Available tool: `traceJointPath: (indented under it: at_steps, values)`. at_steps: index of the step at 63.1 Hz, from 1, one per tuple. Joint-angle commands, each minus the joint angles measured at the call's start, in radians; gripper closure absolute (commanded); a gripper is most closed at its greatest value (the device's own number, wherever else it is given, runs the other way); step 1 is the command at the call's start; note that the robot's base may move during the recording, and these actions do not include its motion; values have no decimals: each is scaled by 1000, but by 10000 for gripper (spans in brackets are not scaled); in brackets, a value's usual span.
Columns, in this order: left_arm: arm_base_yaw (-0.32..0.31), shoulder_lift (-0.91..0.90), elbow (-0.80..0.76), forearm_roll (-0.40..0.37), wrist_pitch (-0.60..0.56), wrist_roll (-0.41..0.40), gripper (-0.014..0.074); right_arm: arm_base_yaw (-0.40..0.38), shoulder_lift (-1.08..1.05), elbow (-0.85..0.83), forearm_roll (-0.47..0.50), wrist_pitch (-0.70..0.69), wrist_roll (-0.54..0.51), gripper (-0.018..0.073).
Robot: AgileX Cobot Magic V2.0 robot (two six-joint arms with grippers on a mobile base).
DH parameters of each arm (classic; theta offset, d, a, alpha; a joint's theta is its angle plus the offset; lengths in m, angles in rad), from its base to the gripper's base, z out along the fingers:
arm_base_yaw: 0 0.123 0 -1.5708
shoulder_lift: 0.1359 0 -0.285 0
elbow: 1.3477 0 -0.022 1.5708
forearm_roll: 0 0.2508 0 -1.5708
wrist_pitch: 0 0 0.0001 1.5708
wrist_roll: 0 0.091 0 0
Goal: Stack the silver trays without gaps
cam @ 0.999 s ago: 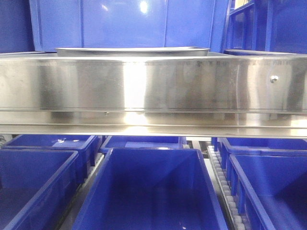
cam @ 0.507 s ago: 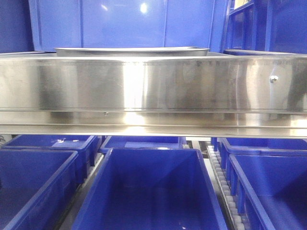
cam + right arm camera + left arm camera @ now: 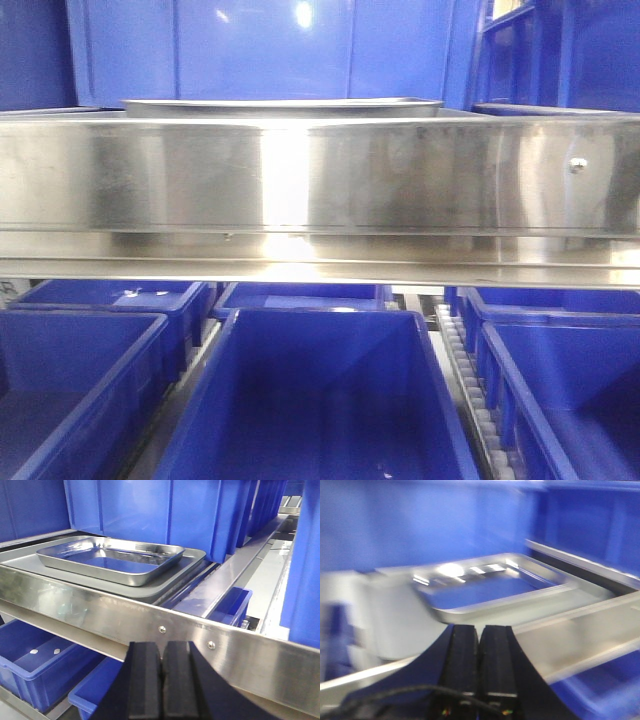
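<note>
A shiny silver tray (image 3: 110,560) lies on the upper shelf, resting inside a wider, flatter grey tray (image 3: 192,559). In the blurred left wrist view the same silver tray (image 3: 485,587) shows just beyond my left gripper (image 3: 480,626), which is shut and empty in front of the shelf edge. My right gripper (image 3: 162,644) is also shut on nothing, and sits low in front of the shelf's steel front band (image 3: 225,650). From the front only the tray's rim (image 3: 280,103) peeks above the band. Neither gripper touches a tray.
A wide steel band with a screw (image 3: 320,180) spans the shelf front. Tall blue bins (image 3: 150,505) stand right behind the trays. Open blue bins (image 3: 315,400) fill the lower level, beside a roller track (image 3: 465,380).
The whole front view has shifted slightly to the right. The tray rim and the bins keep their places relative to each other.
</note>
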Motion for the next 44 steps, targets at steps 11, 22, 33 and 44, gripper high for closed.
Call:
traceJointPath:
  at_steps: [11,22,33,44]
  values:
    - [252,-201,114,-22,-96,44,638,-2,11,-28,-18,-95,-10,509]
    - [370,-395,290,-22,-129,44,638,-2,11,-28,-18,-95,-10,509]
    - [422,-517,458,-44,-251,44,638,-2,11,-28,-18,-95,-10,509]
    - [428,-516,454,-46,-221,44,638,-2,11,-28,-18,-93,-10,509]
